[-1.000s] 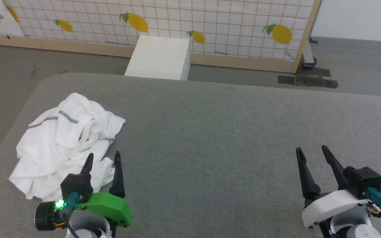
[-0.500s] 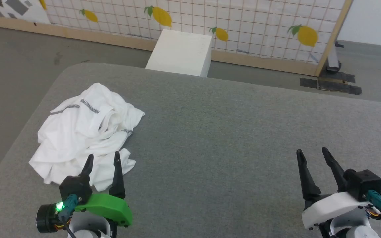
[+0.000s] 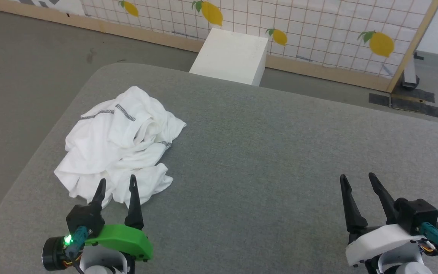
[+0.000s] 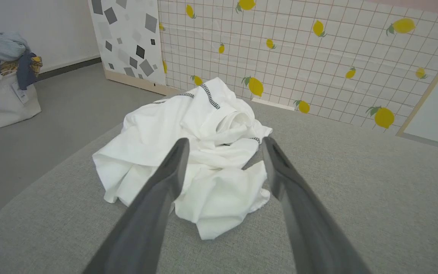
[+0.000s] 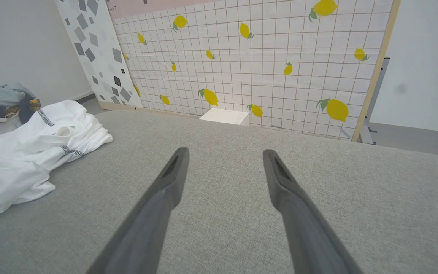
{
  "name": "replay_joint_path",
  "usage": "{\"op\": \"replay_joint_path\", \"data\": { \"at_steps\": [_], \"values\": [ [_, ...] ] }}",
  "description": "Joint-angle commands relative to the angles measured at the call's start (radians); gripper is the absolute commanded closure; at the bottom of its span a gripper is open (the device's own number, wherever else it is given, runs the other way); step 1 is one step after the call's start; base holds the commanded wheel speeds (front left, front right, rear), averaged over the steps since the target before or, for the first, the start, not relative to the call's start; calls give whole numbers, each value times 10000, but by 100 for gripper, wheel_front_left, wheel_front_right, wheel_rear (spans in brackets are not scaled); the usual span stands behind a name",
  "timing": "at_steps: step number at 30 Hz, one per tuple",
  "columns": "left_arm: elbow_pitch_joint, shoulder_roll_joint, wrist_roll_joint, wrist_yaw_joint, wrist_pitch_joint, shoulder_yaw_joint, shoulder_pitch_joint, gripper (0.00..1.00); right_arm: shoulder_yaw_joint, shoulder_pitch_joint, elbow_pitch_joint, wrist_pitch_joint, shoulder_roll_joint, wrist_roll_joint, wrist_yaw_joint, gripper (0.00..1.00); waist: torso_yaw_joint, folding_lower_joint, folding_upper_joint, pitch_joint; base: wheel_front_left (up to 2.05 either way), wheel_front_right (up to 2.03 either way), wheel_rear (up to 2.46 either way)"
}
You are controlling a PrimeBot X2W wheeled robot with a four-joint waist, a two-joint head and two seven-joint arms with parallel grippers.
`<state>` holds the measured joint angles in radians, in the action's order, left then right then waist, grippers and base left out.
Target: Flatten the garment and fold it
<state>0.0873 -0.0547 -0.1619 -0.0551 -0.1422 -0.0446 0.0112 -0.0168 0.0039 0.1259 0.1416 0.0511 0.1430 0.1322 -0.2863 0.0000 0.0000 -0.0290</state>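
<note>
**Shirt in a heap, folding not begun**

In the head view, we see the shirt (image 3: 120, 144) bunched in a crumpled pile on the left part of the grey table (image 3: 261, 152). Nothing is smoothed and no fold is made. Our left gripper (image 3: 116, 180) hovers at the pile's near edge, fingers spread with nothing between them. Our right gripper (image 3: 357, 177) sits well apart over bare table, fingers likewise spread and empty. A white box (image 3: 230, 57) stands on the floor beyond the table.

In the left wrist view, the pile lies straight ahead between the two fingers, with a stitched seam on top (we cannot pick out a clear hem or sleeve).

In the right wrist view, the shirt lies off to the left, away from the fingers.

We judge the whole job lies ahead: spread, flatten, then fold.
</note>
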Motion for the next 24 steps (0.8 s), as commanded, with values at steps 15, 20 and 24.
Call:
{"op": "replay_joint_path", "data": {
  "at_steps": [15,20,24],
  "values": [
    [220,31,-413,-232,-397,-92,-49,0,92,189,346,398,-6,342,-10,0,-684,0,0,-67,0,0,0],
    [276,33,-498,-285,-497,-113,-65,0,118,217,446,499,-7,419,-11,0,-880,0,0,-79,0,0,0],
    [331,35,-564,-321,-579,-128,-88,0,161,238,510,581,-7,455,-12,0,-1020,0,0,-95,0,0,0]
  ]
}}
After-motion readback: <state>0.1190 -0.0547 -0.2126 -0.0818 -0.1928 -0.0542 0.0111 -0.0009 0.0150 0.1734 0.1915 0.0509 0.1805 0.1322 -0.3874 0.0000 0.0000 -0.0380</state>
